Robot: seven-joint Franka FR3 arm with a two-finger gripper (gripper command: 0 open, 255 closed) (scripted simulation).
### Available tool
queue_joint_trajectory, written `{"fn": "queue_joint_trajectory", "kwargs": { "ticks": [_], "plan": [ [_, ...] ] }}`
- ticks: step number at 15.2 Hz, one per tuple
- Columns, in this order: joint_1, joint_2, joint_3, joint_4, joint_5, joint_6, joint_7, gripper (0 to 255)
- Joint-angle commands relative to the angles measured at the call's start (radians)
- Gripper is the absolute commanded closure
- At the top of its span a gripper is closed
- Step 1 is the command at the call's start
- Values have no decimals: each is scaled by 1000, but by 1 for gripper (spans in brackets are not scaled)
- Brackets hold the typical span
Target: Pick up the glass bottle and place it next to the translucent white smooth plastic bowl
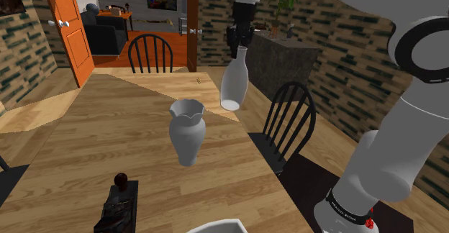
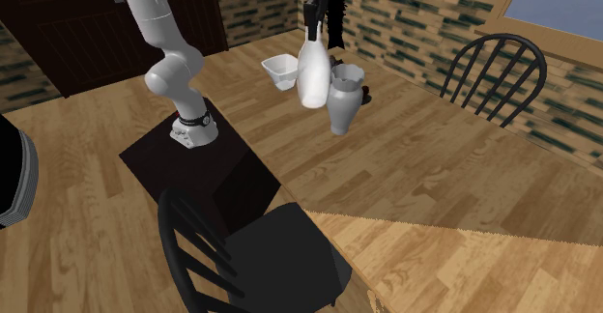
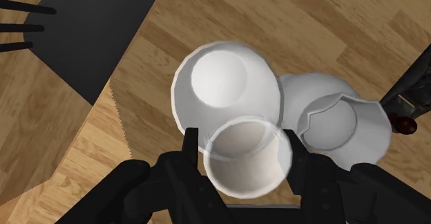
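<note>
My gripper (image 1: 241, 40) is shut on the neck of a white bottle (image 1: 234, 80), which hangs upright in the air above the wooden table (image 1: 86, 138). In the wrist view the fingers (image 3: 190, 145) clasp the bottle's open neck (image 3: 246, 156), with its wide body below. The second exterior view shows the gripper (image 2: 311, 19) holding the bottle (image 2: 311, 70) just in front of a white bowl (image 2: 279, 70). That bowl's rim (image 1: 216, 226) peeks in at the shoulder view's bottom edge.
A white vase (image 1: 188, 131) with a scalloped rim (image 3: 343, 122) stands on the table beside and below the bottle. A dark object (image 1: 119, 201) lies near the table's front. Black chairs (image 1: 288, 127) (image 1: 150, 52) (image 2: 242, 253) flank the table. An orange door (image 1: 68, 23) stands open behind.
</note>
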Motion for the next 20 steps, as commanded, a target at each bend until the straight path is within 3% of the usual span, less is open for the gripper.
{"fn": "queue_joint_trajectory", "kwargs": {
  "ticks": [1, 10, 20],
  "plan": [
    [19, -47, 20, -42, 2, -4, 40, 255],
    [95, -195, 126, -131, 34, -62, 225, 255],
    [174, -264, 270, -106, 91, -147, 459, 255]
  ]
}}
